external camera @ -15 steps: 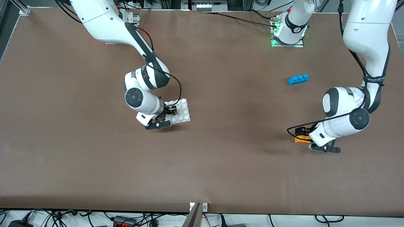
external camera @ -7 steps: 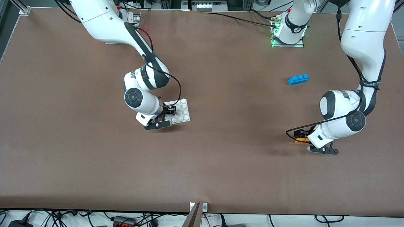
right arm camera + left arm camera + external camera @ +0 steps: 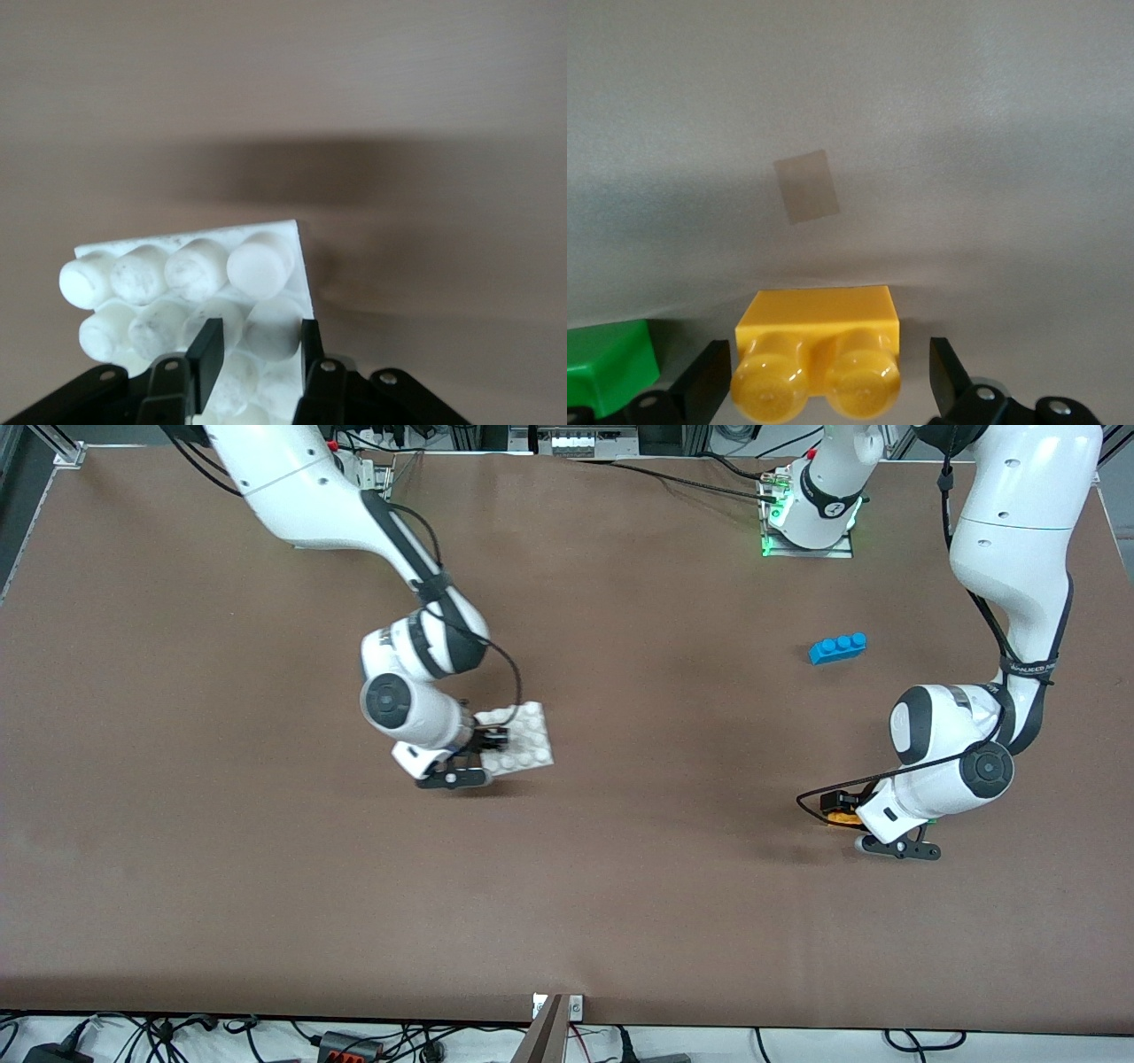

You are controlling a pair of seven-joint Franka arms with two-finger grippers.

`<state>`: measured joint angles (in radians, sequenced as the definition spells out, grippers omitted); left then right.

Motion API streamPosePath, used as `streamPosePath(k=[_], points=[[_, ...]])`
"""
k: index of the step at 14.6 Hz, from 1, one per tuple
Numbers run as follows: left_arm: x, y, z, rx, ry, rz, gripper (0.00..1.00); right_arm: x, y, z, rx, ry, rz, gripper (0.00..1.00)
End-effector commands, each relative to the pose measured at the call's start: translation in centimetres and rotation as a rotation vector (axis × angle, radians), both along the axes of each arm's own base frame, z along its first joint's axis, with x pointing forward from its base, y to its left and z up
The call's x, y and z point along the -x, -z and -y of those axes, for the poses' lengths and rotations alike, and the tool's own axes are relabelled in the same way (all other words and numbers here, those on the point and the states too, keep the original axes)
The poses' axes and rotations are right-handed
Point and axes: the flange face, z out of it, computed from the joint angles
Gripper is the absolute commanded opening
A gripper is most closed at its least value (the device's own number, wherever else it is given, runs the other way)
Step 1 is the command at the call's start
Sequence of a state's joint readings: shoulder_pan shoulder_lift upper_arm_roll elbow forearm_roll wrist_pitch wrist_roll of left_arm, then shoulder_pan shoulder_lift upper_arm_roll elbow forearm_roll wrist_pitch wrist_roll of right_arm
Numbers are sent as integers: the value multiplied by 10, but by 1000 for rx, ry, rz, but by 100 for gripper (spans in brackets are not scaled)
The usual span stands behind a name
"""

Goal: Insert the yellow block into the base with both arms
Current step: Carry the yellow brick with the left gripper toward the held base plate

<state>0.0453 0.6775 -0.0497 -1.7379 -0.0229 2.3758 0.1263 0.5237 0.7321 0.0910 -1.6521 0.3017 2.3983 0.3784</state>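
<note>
The white studded base is gripped at its edge by my right gripper and lies on the table. In the right wrist view the fingers close round an edge stud of the base. My left gripper is low at the table, toward the left arm's end, and covers most of the yellow block. In the left wrist view the yellow block lies on the table between the open fingers, with a gap on each side.
A blue three-stud brick lies on the table, farther from the front camera than the left gripper. A green brick lies right beside the yellow block. A small darker patch marks the table surface.
My right gripper has moved the base a little toward the left arm's end. My left gripper has shifted slightly and now covers more of the yellow block.
</note>
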Motion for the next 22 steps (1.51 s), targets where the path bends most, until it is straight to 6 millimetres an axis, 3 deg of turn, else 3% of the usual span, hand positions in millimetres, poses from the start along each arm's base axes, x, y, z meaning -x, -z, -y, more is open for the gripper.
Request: streamPosePath(k=[1, 7, 8, 10, 11, 13, 18, 20, 22], points=[[-6, -3, -2, 4, 14, 13, 82, 23, 68, -53, 3, 34, -42, 41], [-10, -14, 1, 7, 6, 19, 55, 23, 61, -65, -7, 48, -32, 41], [-10, -16, 1, 8, 7, 0, 54, 20, 56, -65, -10, 48, -28, 44], [-13, -27, -1, 14, 9, -28, 53, 10, 36, -63, -21, 51, 1, 60], [-13, -41, 1, 23, 11, -53, 53, 5, 28, -61, -24, 54, 10, 72], [-15, -64, 20, 42, 34, -81, 51, -1, -3, -56, -27, 52, 6, 76], [-17, -101, 80, 148, 27, -111, 45, -28, -104, 0, 46, 51, -44, 77], [-13, -111, 110, 173, -61, -137, 45, -42, -131, 41, 166, 40, -13, 100], [-3, -117, 145, 177, -184, -189, 45, -54, -158, 78, 305, 13, 45, 100]])
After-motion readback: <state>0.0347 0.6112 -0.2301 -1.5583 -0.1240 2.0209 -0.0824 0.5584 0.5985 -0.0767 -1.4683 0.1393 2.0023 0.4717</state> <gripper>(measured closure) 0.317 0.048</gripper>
